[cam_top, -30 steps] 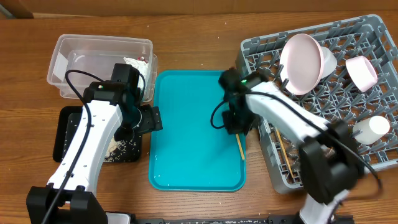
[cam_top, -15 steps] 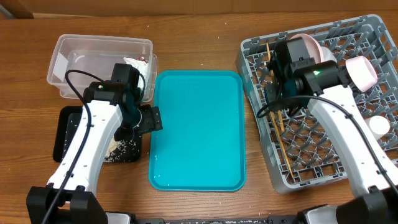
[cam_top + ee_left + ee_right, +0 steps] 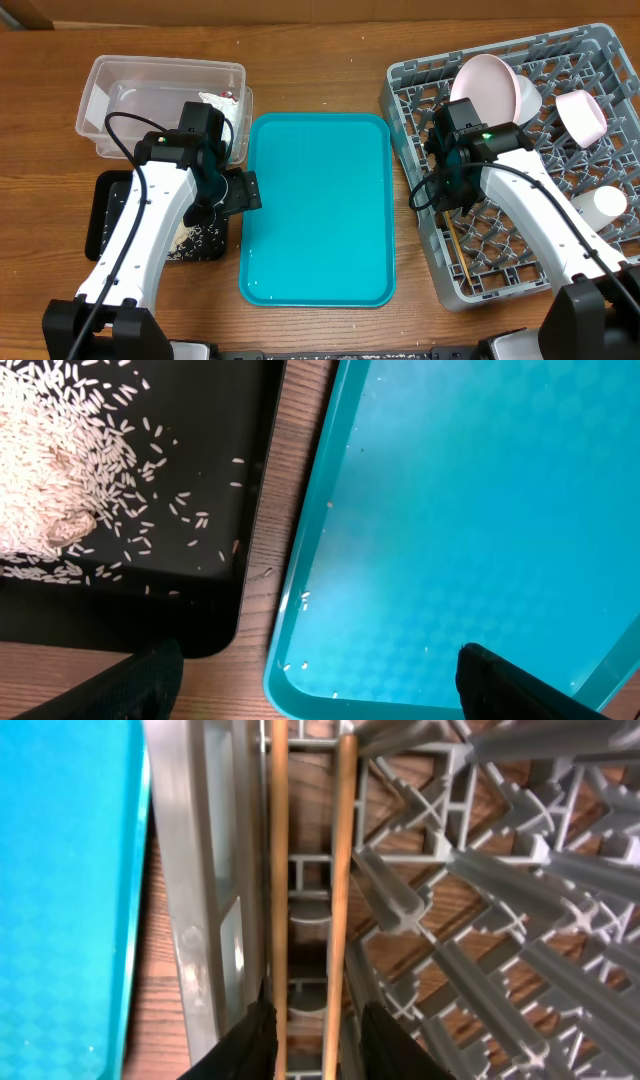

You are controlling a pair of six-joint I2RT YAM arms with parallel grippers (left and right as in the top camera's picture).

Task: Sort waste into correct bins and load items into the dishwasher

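Two wooden chopsticks [image 3: 339,870] lie side by side along the left side of the grey dish rack [image 3: 400,80]. My right gripper [image 3: 315,1045] hangs just above them, its jaws slightly open with both sticks in the gap. In the overhead view the chopsticks [image 3: 457,250] show below the right gripper [image 3: 450,195]. The plate [image 3: 485,85], a bowl [image 3: 582,115] and the cup [image 3: 598,205] stand in the rack. My left gripper [image 3: 320,700] is open and empty over the teal tray's corner. Rice [image 3: 60,470] lies in the black tray [image 3: 200,580]. A napkin [image 3: 215,100] lies in the clear tub [image 3: 160,70].
The teal tray [image 3: 320,210] lies between the bins and the rack, with a few rice grains [image 3: 303,598] near its corner. A strip of bare wood separates the black tray from the teal tray. The left arm [image 3: 150,220] reaches across the black tray.
My right arm carried a chopstick from the teal tray into the rack, lowered it beside the other stick, and its jaws have parted. The left arm has not moved.
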